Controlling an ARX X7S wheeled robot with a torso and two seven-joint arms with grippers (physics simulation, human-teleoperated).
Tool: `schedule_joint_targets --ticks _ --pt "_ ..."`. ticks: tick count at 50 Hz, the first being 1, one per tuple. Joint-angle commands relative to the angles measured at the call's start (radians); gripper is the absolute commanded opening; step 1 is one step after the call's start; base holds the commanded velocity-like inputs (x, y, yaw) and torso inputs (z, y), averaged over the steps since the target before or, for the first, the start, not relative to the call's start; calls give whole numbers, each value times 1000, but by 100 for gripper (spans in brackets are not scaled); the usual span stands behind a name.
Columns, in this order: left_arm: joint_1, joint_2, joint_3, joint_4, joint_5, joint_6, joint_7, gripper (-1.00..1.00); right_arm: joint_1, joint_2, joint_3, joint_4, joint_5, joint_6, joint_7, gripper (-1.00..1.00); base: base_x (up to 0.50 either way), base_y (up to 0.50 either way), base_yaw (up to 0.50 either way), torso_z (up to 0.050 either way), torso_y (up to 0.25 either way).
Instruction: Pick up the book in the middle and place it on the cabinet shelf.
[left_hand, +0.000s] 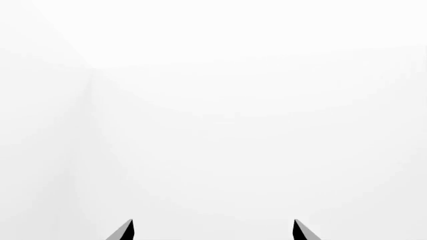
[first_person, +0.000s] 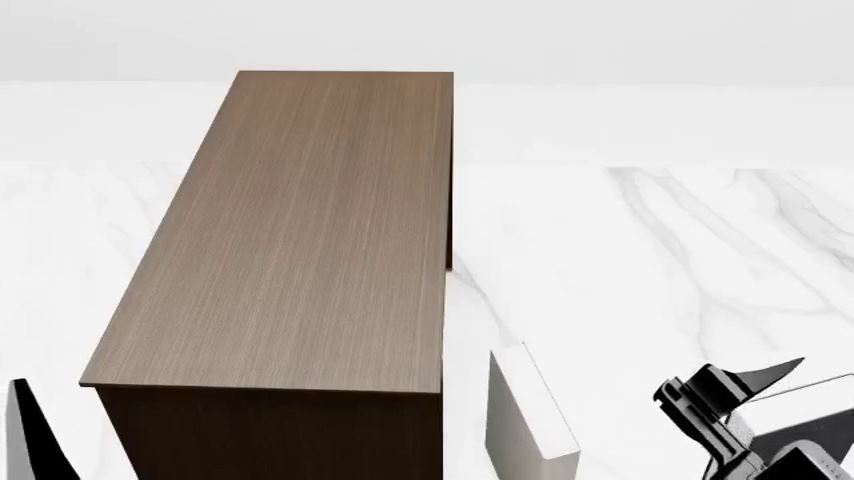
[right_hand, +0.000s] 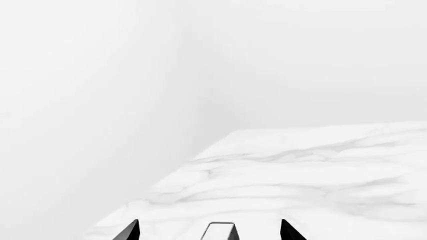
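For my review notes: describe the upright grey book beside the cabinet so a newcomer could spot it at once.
Find the large dark brown cabinet on the white marble table. Just right of its near corner stands a grey book, upright on edge, left of the right gripper. It is the only fully visible grey slab there.

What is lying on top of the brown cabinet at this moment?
Nothing shows on the cabinet shelf: its flat wood-grain top is bare end to end in the head view. A grey book stands on the marble table beside it. The cabinet's inside is hidden.
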Motion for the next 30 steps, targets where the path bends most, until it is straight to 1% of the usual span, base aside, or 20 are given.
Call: schedule_joint_targets --ticks 1,21,30 --pt "0 14 -20 -6 17 12 19 100 30 -34 -4 83 59 20 -101 100 0 0 0 0 0" --pt "-2 9 -12 -13 17 10 14 100 82 -43 19 201 62 -17 -65 100 0 0 0 0 0" --pt "-3 6 -9 -14 15 10 12 100 91 -49 -1 204 52 -10 -59 100 0 0 0 0 0"
